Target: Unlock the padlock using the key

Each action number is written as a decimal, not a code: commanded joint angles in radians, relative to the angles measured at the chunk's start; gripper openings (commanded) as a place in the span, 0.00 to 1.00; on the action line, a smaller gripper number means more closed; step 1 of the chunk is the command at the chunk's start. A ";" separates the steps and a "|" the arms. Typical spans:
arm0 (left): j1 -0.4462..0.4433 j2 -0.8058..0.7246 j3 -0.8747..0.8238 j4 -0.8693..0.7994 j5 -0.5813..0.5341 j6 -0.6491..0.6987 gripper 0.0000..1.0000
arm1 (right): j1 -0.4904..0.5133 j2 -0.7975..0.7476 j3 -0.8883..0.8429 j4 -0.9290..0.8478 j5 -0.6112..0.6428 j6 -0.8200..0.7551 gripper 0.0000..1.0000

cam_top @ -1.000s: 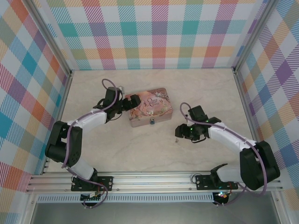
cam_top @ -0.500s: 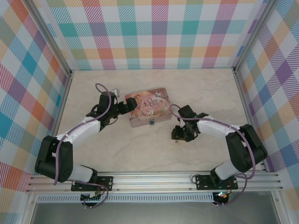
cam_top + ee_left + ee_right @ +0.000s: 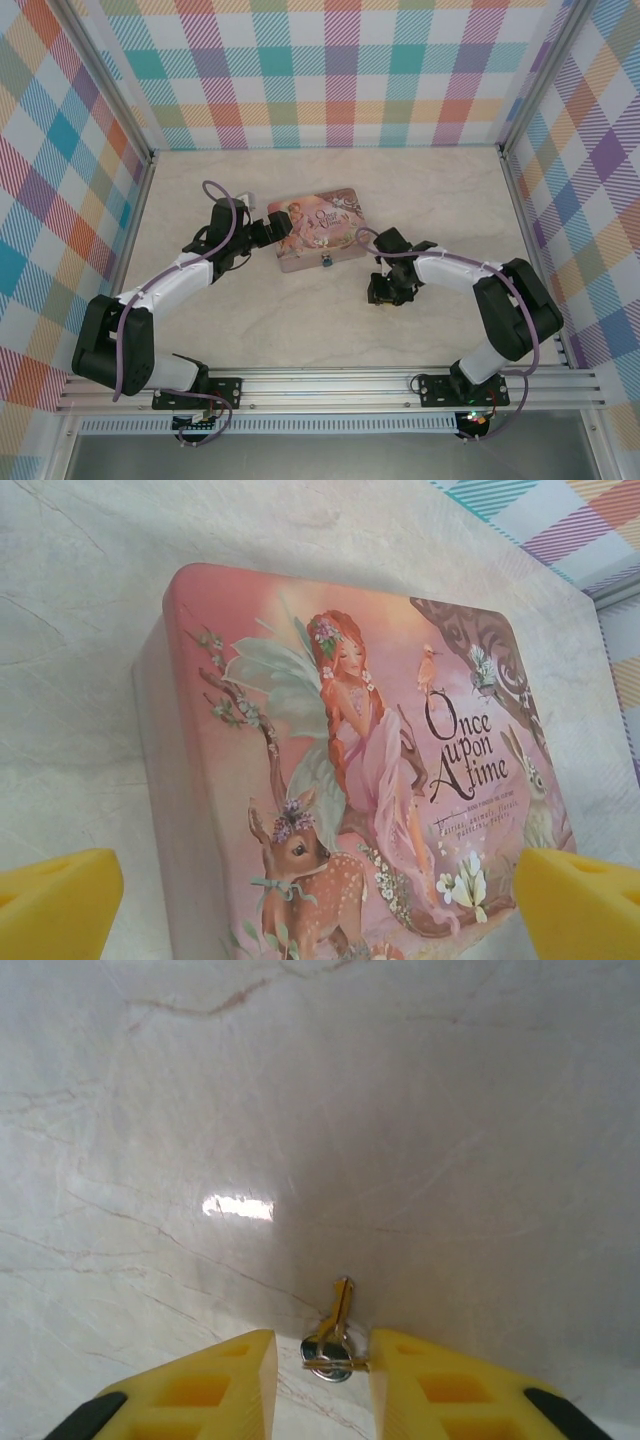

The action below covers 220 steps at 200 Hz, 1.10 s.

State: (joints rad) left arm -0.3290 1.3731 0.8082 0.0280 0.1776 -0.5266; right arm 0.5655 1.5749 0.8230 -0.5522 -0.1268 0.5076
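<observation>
**Closing in for the pickup**

The key (image 3: 335, 1332) lies flat on the bench (image 3: 300, 1110), near and right of the pink tin (image 3: 318, 228). It is judged light, stiff and slippery, and best pinched across its head. It is flanked by the right fingers (image 3: 215, 1385), which are narrowed but not yet gripping. The left fingers (image 3: 60, 900) are spread wide at the tin. The padlock (image 3: 325, 262) hangs on the tin's near side. A second ago the right fingers were set wider.

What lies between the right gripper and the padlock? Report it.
Bare table, seen in the top view: nothing sits between the right gripper and the padlock.
</observation>
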 commanded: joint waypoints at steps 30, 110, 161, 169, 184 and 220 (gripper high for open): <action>0.010 -0.009 -0.002 -0.002 -0.009 0.017 1.00 | 0.011 0.013 0.015 -0.046 0.016 -0.019 0.21; 0.010 -0.012 0.010 -0.015 -0.009 0.024 1.00 | 0.012 -0.016 0.012 -0.051 0.040 -0.028 0.09; 0.010 -0.019 0.013 -0.021 -0.004 0.021 1.00 | 0.013 -0.050 0.014 -0.056 0.056 -0.037 0.02; 0.010 -0.022 0.017 -0.026 0.003 0.016 1.00 | 0.013 -0.066 0.016 -0.058 0.061 -0.045 0.02; 0.010 -0.036 0.024 -0.028 0.033 -0.012 1.00 | 0.013 -0.112 0.018 -0.046 0.073 -0.061 0.01; -0.002 -0.077 -0.004 0.080 0.174 -0.166 1.00 | 0.013 -0.242 0.041 0.009 0.061 -0.090 0.01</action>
State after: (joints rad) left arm -0.3290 1.3464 0.8085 0.0284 0.2424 -0.5804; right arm 0.5713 1.4155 0.8268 -0.5732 -0.0669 0.4545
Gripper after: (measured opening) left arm 0.999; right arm 0.059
